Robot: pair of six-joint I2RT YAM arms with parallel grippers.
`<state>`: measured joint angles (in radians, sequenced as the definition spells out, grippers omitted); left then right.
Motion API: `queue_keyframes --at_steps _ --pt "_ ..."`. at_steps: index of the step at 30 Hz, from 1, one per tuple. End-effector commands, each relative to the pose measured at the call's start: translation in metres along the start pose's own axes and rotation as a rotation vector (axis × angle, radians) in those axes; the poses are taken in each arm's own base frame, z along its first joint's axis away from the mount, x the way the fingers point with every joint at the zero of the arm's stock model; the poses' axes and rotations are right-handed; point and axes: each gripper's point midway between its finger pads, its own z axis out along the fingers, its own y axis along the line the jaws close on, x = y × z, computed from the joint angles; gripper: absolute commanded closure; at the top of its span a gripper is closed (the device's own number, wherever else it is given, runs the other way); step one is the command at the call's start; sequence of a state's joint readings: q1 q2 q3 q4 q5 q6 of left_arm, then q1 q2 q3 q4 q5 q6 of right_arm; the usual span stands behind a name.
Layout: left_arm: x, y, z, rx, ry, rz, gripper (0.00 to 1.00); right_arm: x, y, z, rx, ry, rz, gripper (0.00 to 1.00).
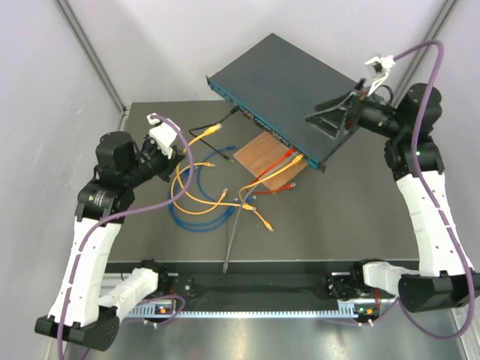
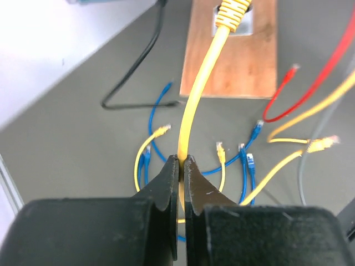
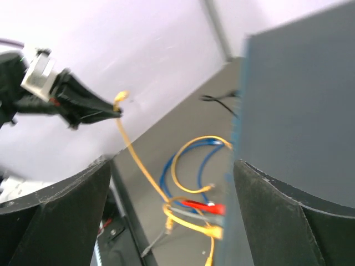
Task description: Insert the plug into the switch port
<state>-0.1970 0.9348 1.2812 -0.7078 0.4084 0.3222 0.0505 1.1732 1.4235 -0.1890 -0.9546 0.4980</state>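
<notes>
Cannot see the tip of the yellow plug point(image 2: 233, 11) from the left wrist, because cut off there by the top edge. Hard to make out the single sockets of the switch point(image 1: 277, 86) from above. Possible to see only its thin front face, with red and yellow cables point(image 1: 289, 159) entering it near the right end. From the right wrist, blurred, and showing only 1 flat side and 1 edge of the switch, with the rest cut off at the right. Cannot tell whether the right jaws touch the box. Standing wide apart and released, with the surface, cables and the front edge of the switch visible between them.

As for the left jaws: clenched on the yellow cable point(image 2: 191, 105) a little behind the plug. Holding the plug off the surface, left of the brown wooden board point(image 1: 262, 154) in the top view and well apart from the switch. Lying with its long axis from lower left to upper right there, tip toward the front face. As for the switch: running from upper left to lower right, with the front face turned toward the left arm, just beside the board.
</notes>
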Motion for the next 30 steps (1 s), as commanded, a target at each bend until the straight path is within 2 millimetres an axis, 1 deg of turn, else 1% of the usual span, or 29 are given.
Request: queue_keyframes --at_steps 1,2,4,5,6,7,8,9,10,11,13,14,16,17,18,20,23,27,30 --pt "-0.033 -0.016 -0.013 0.066 -0.087 0.135 1.0 -0.014 0.032 0.021 -0.096 -0.035 -0.117 0.12" --pt "-0.036 -0.019 -0.014 0.075 -0.095 0.149 1.0 -0.012 0.047 0.03 -0.142 -0.031 -0.127 0.13" --pt "-0.042 -0.025 -0.016 0.096 -0.121 0.192 1.0 -0.008 0.053 0.042 -0.163 -0.024 -0.118 0.15" --pt "-0.044 -0.027 -0.016 0.101 -0.13 0.21 1.0 -0.005 0.066 0.049 -0.203 -0.017 -0.117 0.16" --pt "-0.045 -0.028 -0.015 0.106 -0.133 0.221 1.0 -0.003 0.07 0.054 -0.219 -0.013 -0.109 0.16" --pt "-0.046 -0.03 -0.014 0.108 -0.138 0.235 1.0 0.0 0.07 0.061 -0.226 -0.006 -0.076 0.17" --pt "-0.048 -0.031 -0.013 0.112 -0.144 0.245 1.0 0.003 0.076 0.067 -0.254 -0.005 -0.067 0.17" --pt "-0.048 -0.032 -0.012 0.117 -0.146 0.256 1.0 0.008 0.074 0.073 -0.256 0.01 -0.036 0.18" --pt "-0.05 -0.036 -0.011 0.127 -0.15 0.268 1.0 0.006 0.078 0.076 -0.271 0.003 -0.014 0.2" --pt "-0.051 -0.034 -0.009 0.114 -0.149 0.267 1.0 0.009 0.085 0.081 -0.296 0.008 -0.006 0.21" --pt "-0.055 -0.037 -0.007 0.127 -0.154 0.261 1.0 0.018 0.085 0.092 -0.301 0.027 0.006 0.23" --pt "-0.057 -0.038 -0.004 0.137 -0.155 0.244 1.0 0.025 0.091 0.099 -0.318 0.047 0.013 0.26" --pt "-0.058 -0.042 -0.002 0.152 -0.155 0.233 1.0 0.03 0.096 0.105 -0.334 0.063 0.025 0.27" --pt "-0.059 -0.041 -0.001 0.148 -0.153 0.229 1.0 0.032 0.102 0.108 -0.351 0.069 0.026 0.28" --pt "-0.058 -0.042 0.001 0.15 -0.148 0.227 1.0 0.035 0.103 0.112 -0.355 0.076 0.034 0.3" --pt "-0.059 -0.044 0.003 0.156 -0.148 0.23 1.0 0.038 0.109 0.114 -0.372 0.085 0.034 0.32" --pt "-0.058 -0.044 0.006 0.154 -0.142 0.236 1.0 0.045 0.113 0.117 -0.384 0.105 0.046 0.35" --pt "-0.058 -0.045 0.008 0.156 -0.139 0.24 1.0 0.054 0.112 0.122 -0.38 0.124 0.062 0.4" --pt "-0.059 -0.045 0.009 0.154 -0.143 0.244 1.0 0.06 0.109 0.125 -0.369 0.138 0.08 0.46"
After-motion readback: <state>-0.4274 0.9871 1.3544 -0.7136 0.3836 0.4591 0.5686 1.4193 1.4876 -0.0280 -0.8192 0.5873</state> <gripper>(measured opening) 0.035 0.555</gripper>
